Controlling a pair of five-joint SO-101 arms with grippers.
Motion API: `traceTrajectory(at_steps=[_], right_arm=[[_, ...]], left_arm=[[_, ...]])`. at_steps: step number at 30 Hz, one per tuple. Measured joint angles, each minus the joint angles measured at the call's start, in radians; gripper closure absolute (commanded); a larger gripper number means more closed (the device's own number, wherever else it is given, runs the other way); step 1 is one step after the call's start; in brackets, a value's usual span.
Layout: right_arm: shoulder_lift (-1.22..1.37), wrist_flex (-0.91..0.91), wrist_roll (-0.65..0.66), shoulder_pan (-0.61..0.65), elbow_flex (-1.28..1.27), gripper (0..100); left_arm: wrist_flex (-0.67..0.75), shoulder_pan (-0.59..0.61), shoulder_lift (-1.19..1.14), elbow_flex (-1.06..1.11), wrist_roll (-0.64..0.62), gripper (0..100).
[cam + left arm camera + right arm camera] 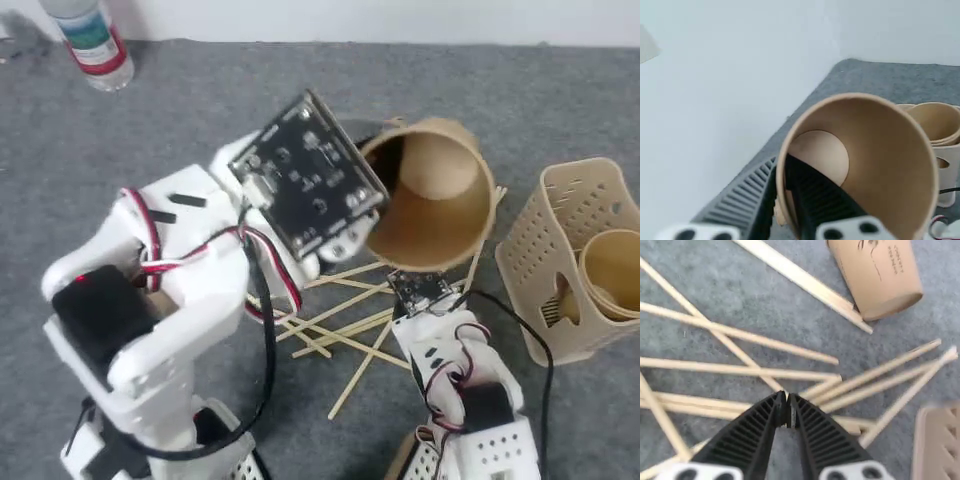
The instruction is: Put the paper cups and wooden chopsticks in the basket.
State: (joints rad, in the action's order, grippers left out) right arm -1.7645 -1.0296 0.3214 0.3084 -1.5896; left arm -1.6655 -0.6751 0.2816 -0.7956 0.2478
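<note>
Left arm [195, 295] raised, fingers [815, 195] pinching paper cup [440, 200].

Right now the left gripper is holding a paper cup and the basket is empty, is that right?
Not quite. The left gripper does hold a paper cup, but the basket is not empty: the high view shows a second cup already sitting in it.

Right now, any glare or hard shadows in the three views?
High view: even light, no glare on the mat. Left wrist view: paper cup interior shaded around the left tool. Right wrist view: chopsticks cast thin soft shadows.
</note>
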Motion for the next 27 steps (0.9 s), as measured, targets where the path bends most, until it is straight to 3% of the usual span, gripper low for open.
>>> traceTrajectory(at_steps=[4, 11, 18, 22, 27], right_arm=[[-0.017, -0.133, 0.000, -0.029, 0.163, 99.2], [-0.008, -0.241, 0.129, -0.296, 0.471, 99.2], [-0.011, -0.368, 0.149, -0.336, 0.922, 99.2], [-0.011, -0.397, 0.149, -0.393, 1.149, 99.2], [-0.014, -0.404, 0.149, -0.594, 1.389, 99.2]], left_arm=[[0.000, 0.060, 0.000, -0.014, -0.052, 99], [0.000, 0.120, 0.003, -0.132, -0.173, 99], [0.000, 0.164, 0.009, -0.199, -0.273, 99], [-0.026, 0.144, 0.009, -0.190, -0.279, 99], [-0.028, 0.069, 0.009, -0.133, -0.279, 99]])
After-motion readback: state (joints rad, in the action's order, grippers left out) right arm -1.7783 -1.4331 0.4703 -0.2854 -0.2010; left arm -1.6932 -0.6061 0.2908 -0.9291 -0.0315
